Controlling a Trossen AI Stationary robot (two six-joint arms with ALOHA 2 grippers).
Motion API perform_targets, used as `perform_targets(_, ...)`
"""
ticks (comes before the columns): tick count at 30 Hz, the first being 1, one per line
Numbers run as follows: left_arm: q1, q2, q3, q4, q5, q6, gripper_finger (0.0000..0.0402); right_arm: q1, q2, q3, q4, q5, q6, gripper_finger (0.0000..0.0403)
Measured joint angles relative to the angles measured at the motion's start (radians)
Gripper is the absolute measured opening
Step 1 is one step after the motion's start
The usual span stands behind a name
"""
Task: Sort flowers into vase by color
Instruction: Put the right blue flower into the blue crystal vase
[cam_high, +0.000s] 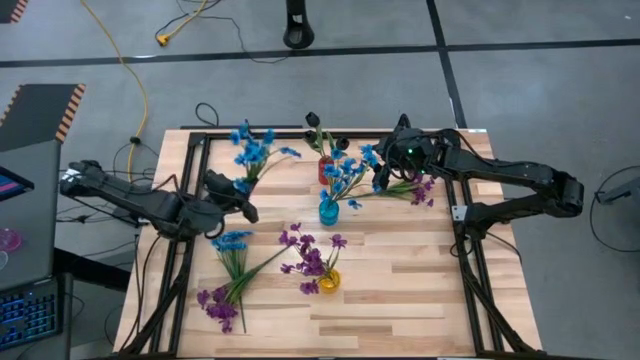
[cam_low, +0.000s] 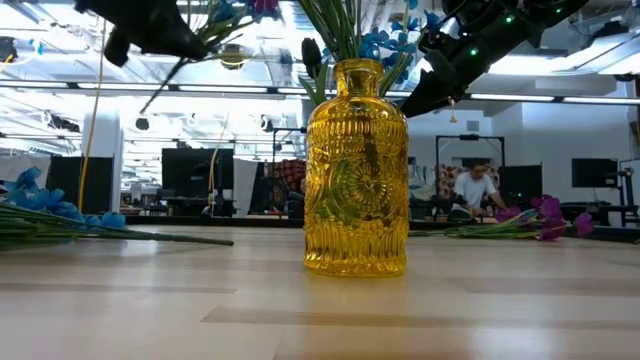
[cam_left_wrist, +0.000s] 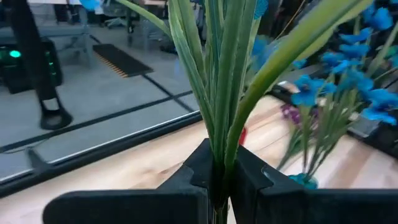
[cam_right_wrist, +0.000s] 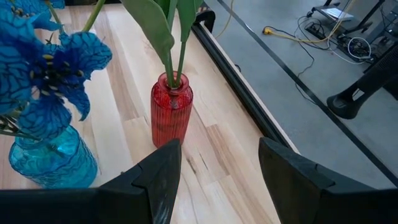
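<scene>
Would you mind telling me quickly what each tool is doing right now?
Left tool: closed on the green stems of a blue flower sprig.
Right tool: open, holding nothing, near the red vase.

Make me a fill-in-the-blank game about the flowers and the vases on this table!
1. The left gripper is shut on a sprig whose flowers are ____.
2. The vase holding purple flowers is coloured ____.
3. The right gripper has its fingers ____ and holds nothing.
4. The red vase stands beside a vase coloured ____.

Missing words: blue; yellow; open; blue
</scene>
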Motion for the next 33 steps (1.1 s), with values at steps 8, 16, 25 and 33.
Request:
perform_targets(8, 0.046, 0.102, -0.178, 0.735, 0.141, 0.317, 0.0016, 0.000, 0.000, 0.000, 0.000, 0.000, 0.000, 0.0243)
perform_targets(16, 0.166, 0.329, -0.259, 1.347, 0.493, 0.536, 0.0016, 0.000, 0.000, 0.000, 0.000, 0.000, 0.000, 0.0243)
perform_targets(25, 0.311, 0.616, -0.252, 1.777, 0.895, 0.583, 0.0016, 0.000, 0.000, 0.000, 0.000, 0.000, 0.000, 0.0243)
perform_targets(33, 0.395, 0.804, -0.103, 1.774, 1.079, 0.573, 0.0016, 0.000, 0.000, 0.000, 0.000, 0.000, 0.000, 0.0243)
